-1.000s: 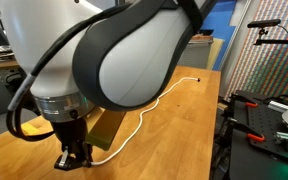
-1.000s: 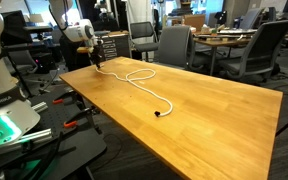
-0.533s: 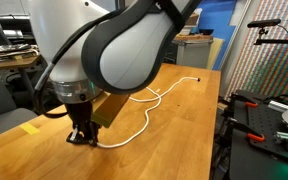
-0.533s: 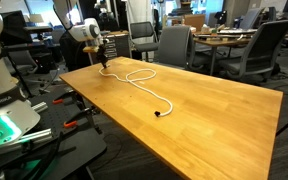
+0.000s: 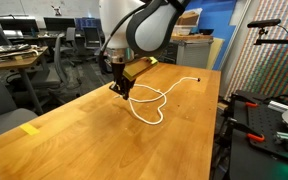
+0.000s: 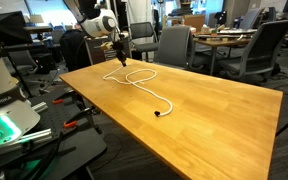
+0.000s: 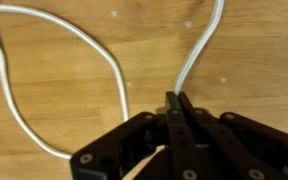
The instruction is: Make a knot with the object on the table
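Tool (image 7: 177,102) pinched shut on white cord (image 7: 197,48), loop lying beside it on table (image 5: 64,135), held end apparently lifted slightly

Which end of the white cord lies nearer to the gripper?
The cord end pinched in the shut gripper; the other, dark-tipped end lies free farther along the table.

Fingers (image 6: 119,57) closed on cord (image 6: 154,90); loop lies on table (image 6: 214,110).

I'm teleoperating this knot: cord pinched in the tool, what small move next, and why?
Probably carry the shut tool across the loop of cord on the table and lower it: the pinched strand runs beside that open loop, not over it.
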Action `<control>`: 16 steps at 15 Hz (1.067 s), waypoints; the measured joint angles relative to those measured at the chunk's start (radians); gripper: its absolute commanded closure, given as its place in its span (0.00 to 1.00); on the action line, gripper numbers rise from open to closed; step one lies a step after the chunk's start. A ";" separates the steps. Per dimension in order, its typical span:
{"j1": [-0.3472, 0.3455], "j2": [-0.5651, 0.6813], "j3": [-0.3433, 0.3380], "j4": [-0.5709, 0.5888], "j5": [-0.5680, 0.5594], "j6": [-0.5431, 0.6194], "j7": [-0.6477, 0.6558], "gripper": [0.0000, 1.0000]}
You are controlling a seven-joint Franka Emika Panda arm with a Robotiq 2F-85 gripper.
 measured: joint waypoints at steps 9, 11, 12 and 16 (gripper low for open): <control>-0.077 -0.055 -0.045 -0.166 -0.097 -0.007 0.213 0.69; -0.076 -0.057 -0.045 -0.177 -0.127 -0.012 0.257 0.82; -0.074 -0.059 -0.041 -0.181 -0.144 -0.019 0.270 0.73; -0.066 -0.070 -0.030 -0.187 -0.158 -0.034 0.284 0.32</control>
